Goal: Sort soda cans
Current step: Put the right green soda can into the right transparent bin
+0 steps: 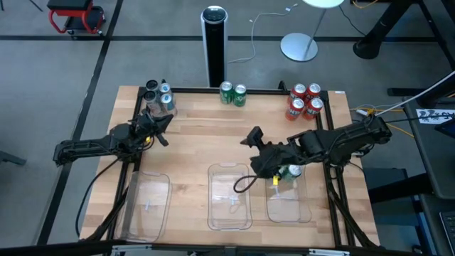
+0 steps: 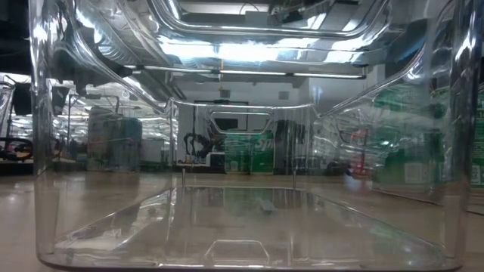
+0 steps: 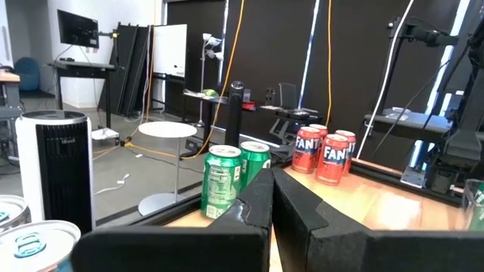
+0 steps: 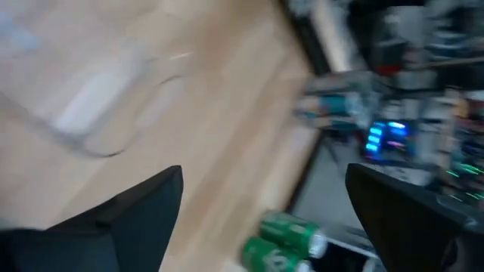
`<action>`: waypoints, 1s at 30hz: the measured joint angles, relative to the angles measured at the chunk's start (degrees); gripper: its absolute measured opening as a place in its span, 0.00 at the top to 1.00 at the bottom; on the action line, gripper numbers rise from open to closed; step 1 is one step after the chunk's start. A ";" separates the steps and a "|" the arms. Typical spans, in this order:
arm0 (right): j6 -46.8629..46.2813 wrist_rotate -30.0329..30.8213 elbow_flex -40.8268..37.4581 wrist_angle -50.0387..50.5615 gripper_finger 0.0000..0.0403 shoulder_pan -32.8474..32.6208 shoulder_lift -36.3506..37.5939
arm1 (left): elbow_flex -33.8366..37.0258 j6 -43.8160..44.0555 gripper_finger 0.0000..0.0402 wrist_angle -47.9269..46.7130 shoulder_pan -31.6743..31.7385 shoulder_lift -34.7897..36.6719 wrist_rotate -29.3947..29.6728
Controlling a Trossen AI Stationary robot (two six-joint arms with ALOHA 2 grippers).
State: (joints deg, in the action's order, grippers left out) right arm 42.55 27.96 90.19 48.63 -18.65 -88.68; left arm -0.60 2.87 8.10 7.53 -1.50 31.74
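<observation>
The left gripper (image 1: 162, 128) is seen with its two dark fingers (image 3: 257, 208) pressed together and nothing held between them; it is positioned over the table's far left area, just beside the silver/black cans (image 1: 158, 98), which stand in a cluster at the far left corner. The right gripper (image 1: 254, 142) is held with its jaws spread wide, nothing gripped between them, above the wood between the middle tray (image 1: 229, 197) and the right tray (image 1: 289, 203).

Two green cans (image 1: 233, 93) are stood side by side at the middle of the far edge, and four red-and-white cans (image 1: 305, 100) are grouped at the far right corner. Two further green cans (image 1: 290, 171) are seen in the right tray, partly covered by the right arm.

The table (image 1: 192, 142) is of pale wood, and three clear trays are lined along its near edge, the left tray (image 1: 148, 205) among them. A tall black-and-silver cylinder (image 1: 214, 44) is stood on the floor beyond the far edge, and a small round white table is seen nearby. Dark stands and cables are visible in the room behind.
</observation>
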 joint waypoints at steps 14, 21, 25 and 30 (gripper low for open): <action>12.57 11.01 0.02 -8.03 0.08 5.77 -0.62 | 0.00 0.73 1.00 0.80 0.00 0.00 0.01; 15.83 1.73 0.00 -8.97 0.08 18.44 -2.28 | 0.00 -0.28 1.00 2.57 0.02 0.02 0.01; 16.37 -2.96 0.00 -9.39 0.08 27.11 -3.37 | 0.00 -1.10 1.00 2.51 0.02 0.00 0.00; 16.40 -12.70 0.00 -12.76 0.08 37.15 -5.16 | 0.00 -1.77 1.00 2.87 0.02 0.00 0.01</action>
State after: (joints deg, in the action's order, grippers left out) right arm 58.95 15.26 90.19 35.87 18.50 -93.84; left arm -0.60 1.11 10.97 7.55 -1.50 31.75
